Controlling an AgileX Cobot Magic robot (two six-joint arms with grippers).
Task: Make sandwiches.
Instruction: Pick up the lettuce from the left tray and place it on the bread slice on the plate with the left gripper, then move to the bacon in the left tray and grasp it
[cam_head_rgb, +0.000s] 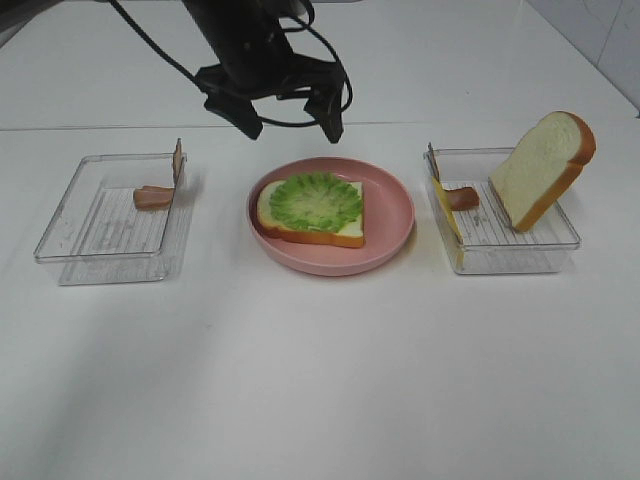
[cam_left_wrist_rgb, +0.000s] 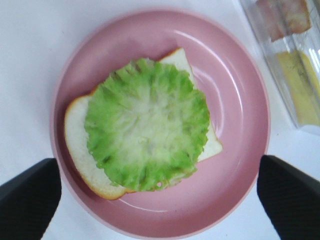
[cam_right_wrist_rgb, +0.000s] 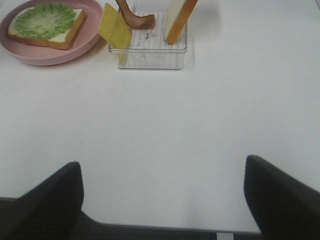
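My left pincer (cam_head_rgb: 291, 128) hangs above the pink plate (cam_head_rgb: 395, 215), jaws wide apart and empty. The lettuce (cam_head_rgb: 317, 203) lies centred on the bottom bread slice (cam_head_rgb: 310, 238). My right pincer (cam_right_wrist_rgb: 162, 195), also apart, faces the tray (cam_head_rgb: 560, 240), where bacon (cam_head_rgb: 462, 197), cheese (cam_head_rgb: 447, 212) and the top slice (cam_head_rgb: 540, 165) lean, easy to grab, I judge.

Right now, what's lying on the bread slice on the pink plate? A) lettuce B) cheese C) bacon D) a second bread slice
A: ruffled green lettuce covers the bread slice on the pink plate, and nothing lies on top of it.
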